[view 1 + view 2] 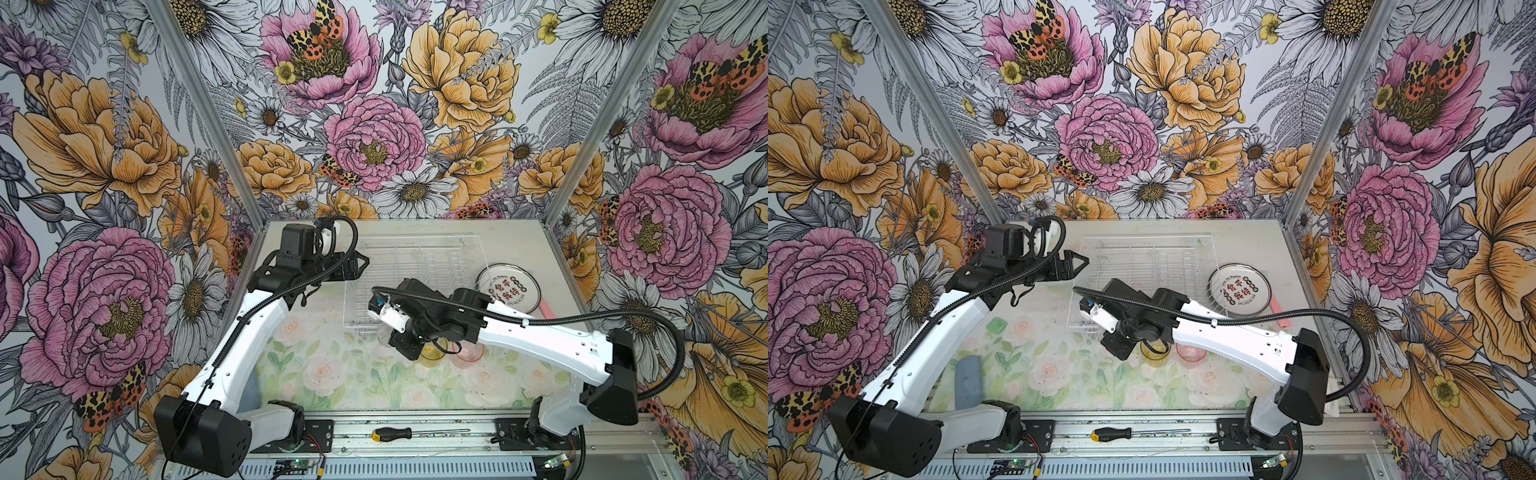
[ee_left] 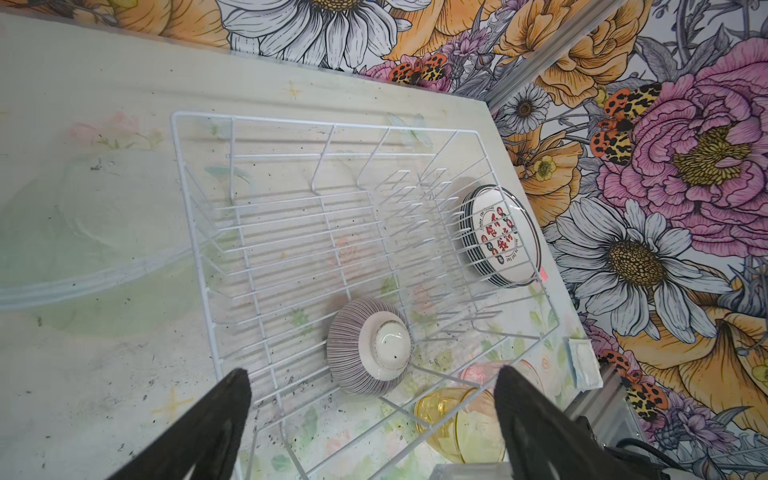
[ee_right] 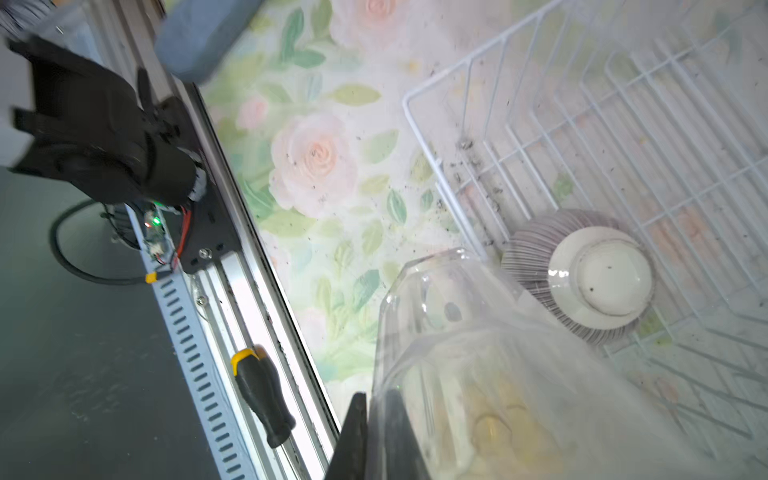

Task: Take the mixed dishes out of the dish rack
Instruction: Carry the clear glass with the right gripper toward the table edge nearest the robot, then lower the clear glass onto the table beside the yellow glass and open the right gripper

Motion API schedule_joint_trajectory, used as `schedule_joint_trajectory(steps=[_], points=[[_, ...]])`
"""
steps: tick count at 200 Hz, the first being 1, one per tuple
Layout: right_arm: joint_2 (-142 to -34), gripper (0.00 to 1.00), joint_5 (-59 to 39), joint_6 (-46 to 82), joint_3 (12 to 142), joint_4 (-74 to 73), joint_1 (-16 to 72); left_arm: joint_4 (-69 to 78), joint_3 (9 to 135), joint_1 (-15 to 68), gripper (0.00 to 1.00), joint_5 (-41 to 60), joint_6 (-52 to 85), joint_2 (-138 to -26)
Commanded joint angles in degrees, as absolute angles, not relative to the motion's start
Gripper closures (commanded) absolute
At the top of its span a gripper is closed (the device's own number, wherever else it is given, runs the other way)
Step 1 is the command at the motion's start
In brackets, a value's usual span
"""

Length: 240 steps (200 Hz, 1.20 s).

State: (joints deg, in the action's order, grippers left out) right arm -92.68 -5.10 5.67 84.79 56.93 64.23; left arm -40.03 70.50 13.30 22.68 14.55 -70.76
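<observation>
The white wire dish rack (image 1: 415,249) (image 2: 178,166) holds one ribbed purplish-grey bowl (image 2: 357,349) (image 3: 536,245), upside down near its front corner. In both top views my right arm hides that bowl. My right gripper (image 3: 374,395) (image 1: 399,345) is shut on the wall of a clear tumbler (image 3: 457,316), with one finger inside it and one outside, just beyond the rack's front edge. An amber tumbler (image 1: 432,353) (image 2: 440,411) and a pink tumbler (image 1: 469,353) (image 2: 478,372) stand on the mat there. A stack of printed plates (image 1: 509,289) (image 2: 498,237) lies right of the rack. My left gripper (image 2: 374,380) (image 1: 357,264) hangs open at the rack's far left corner.
A black-and-yellow screwdriver (image 1: 390,433) (image 3: 262,395) lies on the front rail. A blue-grey block (image 1: 967,382) and a small green piece (image 1: 996,325) sit on the left of the mat. A pink strip (image 1: 546,309) lies beside the plates. Flowered walls close in three sides.
</observation>
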Motion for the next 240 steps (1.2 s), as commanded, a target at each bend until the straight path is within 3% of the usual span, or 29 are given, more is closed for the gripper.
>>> schedule_joint_trajectory(steps=[1,121,240], points=[[-95.8,1.00,0.0,2.4,88.9,64.3,66.5,-40.6,71.9,12.6,0.07,21.2,13.3,-70.3],[-109.7,1.00,2.4,-1.8,96.2,69.7,67.5,-40.6,70.4,11.8,0.06,22.4,12.6,-69.5],[-114.9,1.00,3.2,-3.9,97.5,70.8,66.4,-40.6,69.9,11.3,0.06,23.2,12.2,-70.1]])
